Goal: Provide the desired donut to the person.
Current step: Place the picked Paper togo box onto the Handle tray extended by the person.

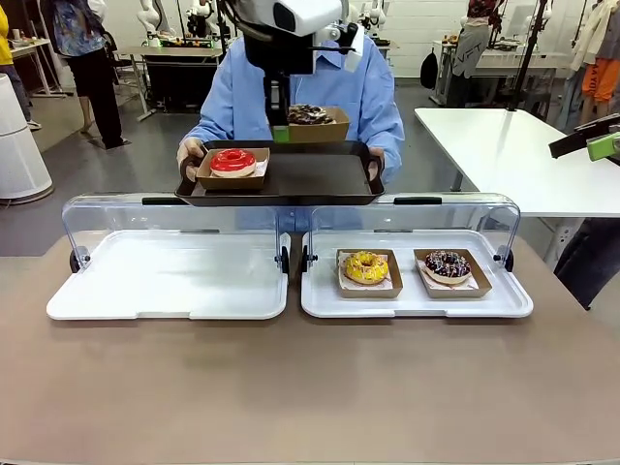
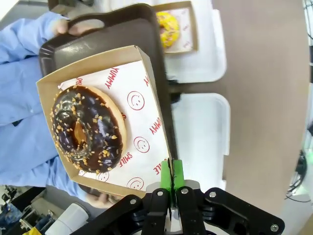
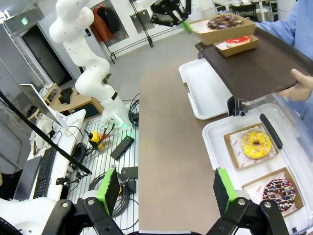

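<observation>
Left wrist view: left gripper (image 2: 171, 183) pinches the edge of the box (image 2: 105, 115) with the chocolate donut (image 2: 88, 129), held above the person's (image 1: 242, 97) tray (image 1: 291, 179). Right gripper (image 3: 166, 188) hangs spread, idle. Risk: thin one-edge grip, apparently near a corner; the box could tilt and drop the donut.

A robotics lab — white arm (image 3: 83, 54) on a stand, cables (image 3: 105, 139), monitor (image 3: 41, 112), distant workbenches (image 1: 179, 48).
</observation>
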Controlling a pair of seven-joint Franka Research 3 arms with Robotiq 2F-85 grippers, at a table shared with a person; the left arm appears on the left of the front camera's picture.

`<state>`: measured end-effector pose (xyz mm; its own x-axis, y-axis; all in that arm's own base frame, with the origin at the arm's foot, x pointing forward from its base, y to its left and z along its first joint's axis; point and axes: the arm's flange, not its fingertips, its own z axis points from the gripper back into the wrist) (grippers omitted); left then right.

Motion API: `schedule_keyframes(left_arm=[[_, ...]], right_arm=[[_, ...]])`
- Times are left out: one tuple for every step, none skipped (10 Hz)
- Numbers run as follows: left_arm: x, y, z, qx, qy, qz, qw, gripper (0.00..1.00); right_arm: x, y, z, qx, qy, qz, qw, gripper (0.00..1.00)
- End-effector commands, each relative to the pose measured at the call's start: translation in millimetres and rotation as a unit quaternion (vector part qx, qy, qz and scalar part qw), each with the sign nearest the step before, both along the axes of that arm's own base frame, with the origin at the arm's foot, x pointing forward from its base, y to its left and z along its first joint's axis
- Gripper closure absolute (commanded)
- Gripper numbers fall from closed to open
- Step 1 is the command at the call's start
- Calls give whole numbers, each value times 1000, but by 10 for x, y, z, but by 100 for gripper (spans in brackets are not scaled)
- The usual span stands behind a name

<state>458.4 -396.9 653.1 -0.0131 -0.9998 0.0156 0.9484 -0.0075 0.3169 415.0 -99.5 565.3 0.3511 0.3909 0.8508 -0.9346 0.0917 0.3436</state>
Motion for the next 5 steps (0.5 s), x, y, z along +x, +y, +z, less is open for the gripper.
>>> schedule_keyframes(left_arm=[[216, -176, 9, -4, -26, 4, 1000, 99], [384, -182, -73, -8, -22, -5, 1000, 99], [502, -154, -187, -10, -22, -6, 1000, 99], [586, -108, -296, -17, -17, -3, 1000, 99], [694, -81, -404, -12, -12, -9, 1000, 99]], right_arm=[[-4, 10, 7, 6, -3, 4, 1000, 0], [-4, 10, 7, 6, -3, 4, 1000, 0], [-4, 10, 7, 6, -3, 4, 1000, 0], [-4, 10, 7, 6, -3, 4, 1000, 0], [-4, 10, 7, 6, -3, 4, 1000, 0]])
